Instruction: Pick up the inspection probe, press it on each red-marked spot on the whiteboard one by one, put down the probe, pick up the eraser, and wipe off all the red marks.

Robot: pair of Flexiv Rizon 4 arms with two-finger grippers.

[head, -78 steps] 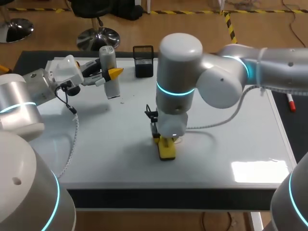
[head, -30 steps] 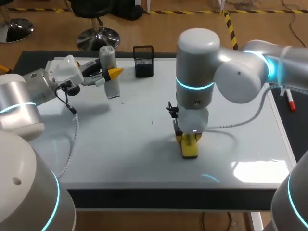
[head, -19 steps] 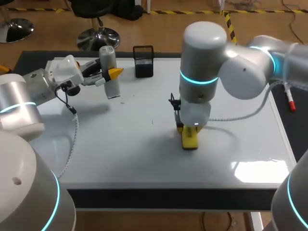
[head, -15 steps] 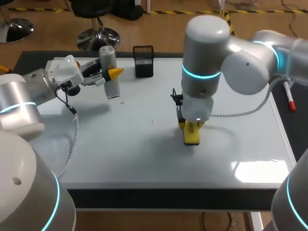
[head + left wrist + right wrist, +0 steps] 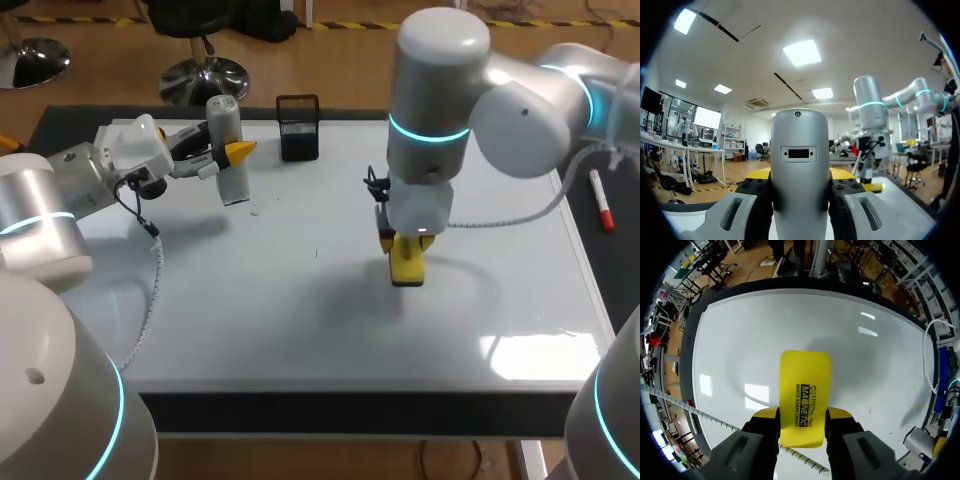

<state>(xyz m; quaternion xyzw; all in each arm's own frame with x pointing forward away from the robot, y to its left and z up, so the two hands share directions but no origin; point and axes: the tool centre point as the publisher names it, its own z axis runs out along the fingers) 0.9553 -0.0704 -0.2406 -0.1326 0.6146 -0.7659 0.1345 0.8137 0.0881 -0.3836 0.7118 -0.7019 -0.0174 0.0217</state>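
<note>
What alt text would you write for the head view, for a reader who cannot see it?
The right gripper holds a yellow eraser above the whiteboard near its middle. The left gripper holds the grey probe roughly upright at the board's far left corner, with a small black holder standing at the far edge.

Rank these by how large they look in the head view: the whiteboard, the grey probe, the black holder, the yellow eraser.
1. whiteboard
2. inspection probe
3. black holder
4. yellow eraser, but this is unsure against the holder: the right pincer hides part of it.
</note>
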